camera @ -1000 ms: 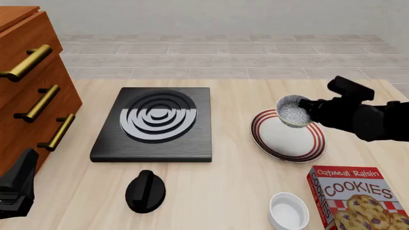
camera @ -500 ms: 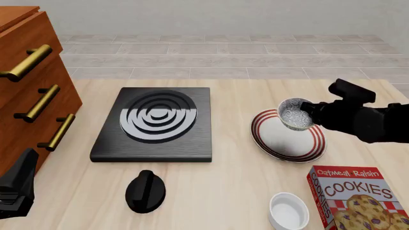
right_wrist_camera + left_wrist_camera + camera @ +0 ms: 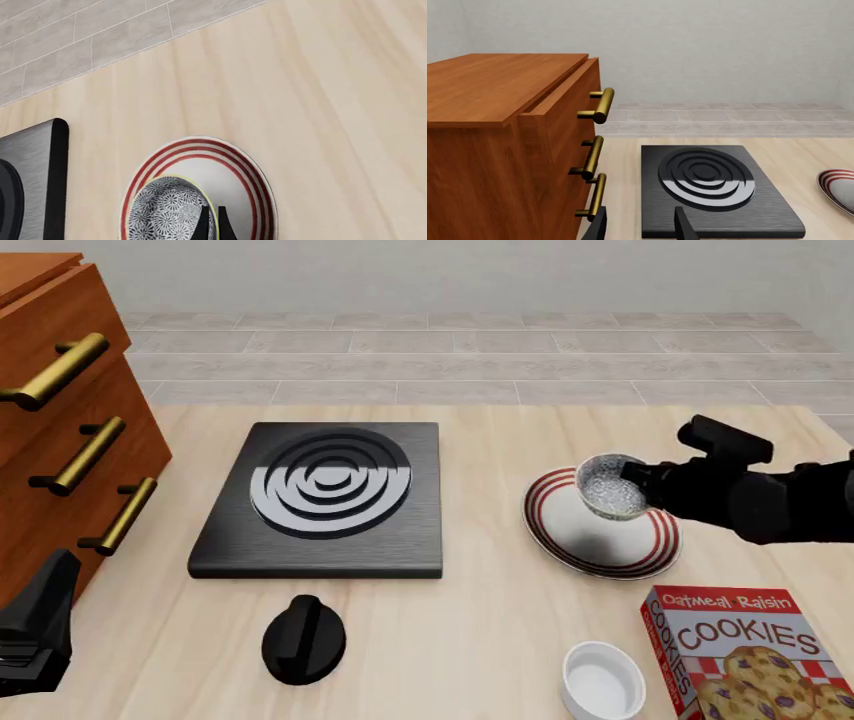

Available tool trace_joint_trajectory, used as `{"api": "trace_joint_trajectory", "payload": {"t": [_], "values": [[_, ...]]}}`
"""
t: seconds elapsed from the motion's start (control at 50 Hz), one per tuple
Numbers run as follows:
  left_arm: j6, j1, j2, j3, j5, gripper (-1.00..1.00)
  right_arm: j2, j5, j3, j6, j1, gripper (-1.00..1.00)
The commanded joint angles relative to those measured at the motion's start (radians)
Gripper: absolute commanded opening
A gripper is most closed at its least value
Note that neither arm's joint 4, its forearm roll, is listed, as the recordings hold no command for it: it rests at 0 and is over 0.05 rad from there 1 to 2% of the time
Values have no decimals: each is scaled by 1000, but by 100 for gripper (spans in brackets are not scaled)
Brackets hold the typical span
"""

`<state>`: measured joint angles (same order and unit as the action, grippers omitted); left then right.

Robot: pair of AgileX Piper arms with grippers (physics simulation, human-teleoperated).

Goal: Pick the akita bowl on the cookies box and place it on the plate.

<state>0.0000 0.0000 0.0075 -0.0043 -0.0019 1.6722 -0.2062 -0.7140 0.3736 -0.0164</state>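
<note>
now the right gripper (image 3: 638,483) pinches the akita bowl's (image 3: 610,486) rim, bowl tilted over the plate (image 3: 601,530).

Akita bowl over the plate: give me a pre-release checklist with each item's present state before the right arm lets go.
1. Right gripper gripping the akita bowl at its rim: ok.
2. Bowl above the plate rather than bare table: ok, in both the front and right wrist views.
3. Bowl centred on the plate: not ok; it sits toward the plate's far side.
4. Bowl resting on the plate: cannot tell; it looks tilted, likely not seated.
5. Cookies box and white ramekin clear of the plate: ok.
6. Left gripper away from the plate, open: ok.
</note>
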Motion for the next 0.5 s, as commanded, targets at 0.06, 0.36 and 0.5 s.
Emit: {"api": "trace_joint_trajectory", "payload": {"t": [0.06, 0.36, 0.5], "values": [[0, 0, 0, 0, 0, 100, 22, -22, 2, 9, -4, -100], [0, 0, 0, 0, 0, 100, 43, -40, 7, 11, -3, -100], [0, 0, 0, 0, 0, 100, 54, -54, 13, 15, -1, -100]]}}
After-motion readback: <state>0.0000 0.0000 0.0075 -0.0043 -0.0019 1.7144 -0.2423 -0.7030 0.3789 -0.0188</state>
